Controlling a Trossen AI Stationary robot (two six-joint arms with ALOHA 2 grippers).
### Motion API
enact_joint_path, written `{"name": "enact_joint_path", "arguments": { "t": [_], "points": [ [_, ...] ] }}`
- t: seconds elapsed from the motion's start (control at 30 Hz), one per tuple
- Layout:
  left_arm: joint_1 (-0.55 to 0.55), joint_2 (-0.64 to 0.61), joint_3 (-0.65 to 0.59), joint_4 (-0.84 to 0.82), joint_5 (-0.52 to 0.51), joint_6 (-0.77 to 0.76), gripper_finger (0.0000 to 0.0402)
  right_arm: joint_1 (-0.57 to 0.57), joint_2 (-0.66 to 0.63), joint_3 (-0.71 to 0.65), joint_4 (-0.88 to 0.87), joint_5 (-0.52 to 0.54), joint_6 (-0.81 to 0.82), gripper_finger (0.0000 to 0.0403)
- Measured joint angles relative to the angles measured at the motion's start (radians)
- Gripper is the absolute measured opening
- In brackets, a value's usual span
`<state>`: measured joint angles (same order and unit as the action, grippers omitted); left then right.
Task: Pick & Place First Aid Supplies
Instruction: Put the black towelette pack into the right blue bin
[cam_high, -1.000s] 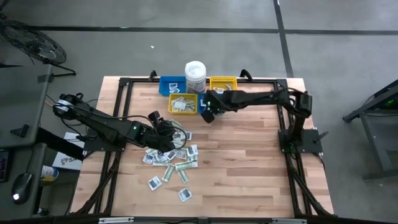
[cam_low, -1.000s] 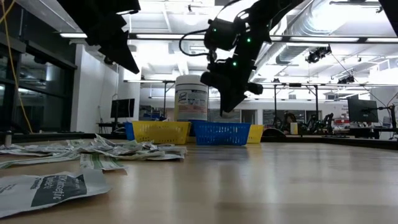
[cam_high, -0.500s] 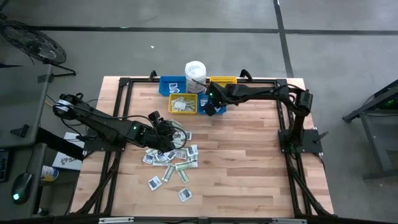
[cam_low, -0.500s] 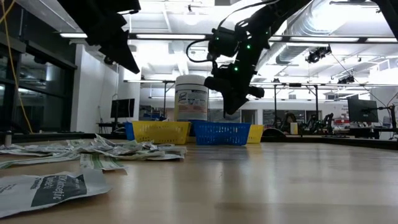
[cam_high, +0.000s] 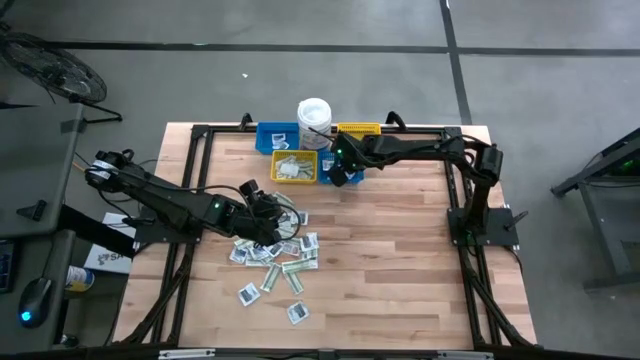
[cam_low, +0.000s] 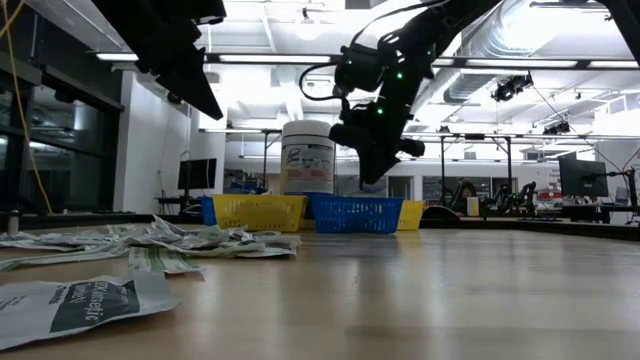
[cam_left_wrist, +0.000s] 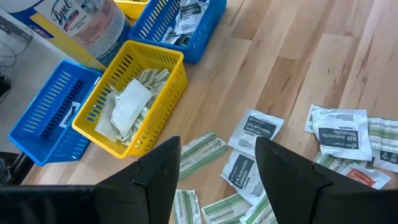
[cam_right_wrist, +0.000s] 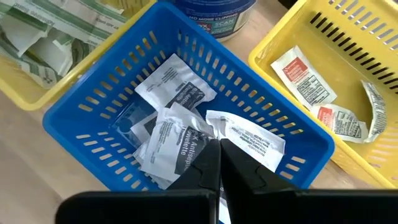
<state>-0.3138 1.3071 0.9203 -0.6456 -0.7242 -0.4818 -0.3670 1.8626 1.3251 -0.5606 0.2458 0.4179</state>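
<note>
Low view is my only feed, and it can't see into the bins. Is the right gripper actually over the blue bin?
Observer: Yes. The right gripper hangs directly above the blue bin, with its fingers shut.
Operator: What is in that bin?
Observer: Several white packets with dark print, lying loosely on top of each other.
Operator: And the left gripper?
Observer: The left gripper is open above the pile of loose packets on the table, with nothing between its fingers.
</note>
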Motion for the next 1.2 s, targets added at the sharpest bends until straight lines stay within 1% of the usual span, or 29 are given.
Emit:
{"name": "enact_joint_path", "arguments": {
  "t": [0.37, 0.5, 0.8, 1.03, 1.2],
  "points": [
    [0.000, 0.000, 0.000, 0.000, 0.003, 0.001, 0.0206, -0.039, 0.000, 0.000, 0.002, -0.009, -0.010, 0.0001],
    [0.000, 0.000, 0.000, 0.000, 0.014, 0.001, 0.0206, -0.039, 0.001, 0.000, 0.033, 0.010, -0.010, 0.0001],
    [0.000, 0.000, 0.000, -0.001, 0.016, 0.002, 0.0206, -0.038, 0.008, -0.001, 0.055, 0.010, 0.010, 0.0001],
    [0.000, 0.000, 0.000, -0.004, 0.016, 0.004, 0.0206, -0.036, 0.015, -0.076, 0.111, 0.008, 0.054, 0.0001],
    [0.000, 0.000, 0.000, -0.007, 0.016, 0.005, 0.0206, -0.037, 0.015, -0.090, 0.118, -0.020, 0.054, 0.0001]
  ]
}}
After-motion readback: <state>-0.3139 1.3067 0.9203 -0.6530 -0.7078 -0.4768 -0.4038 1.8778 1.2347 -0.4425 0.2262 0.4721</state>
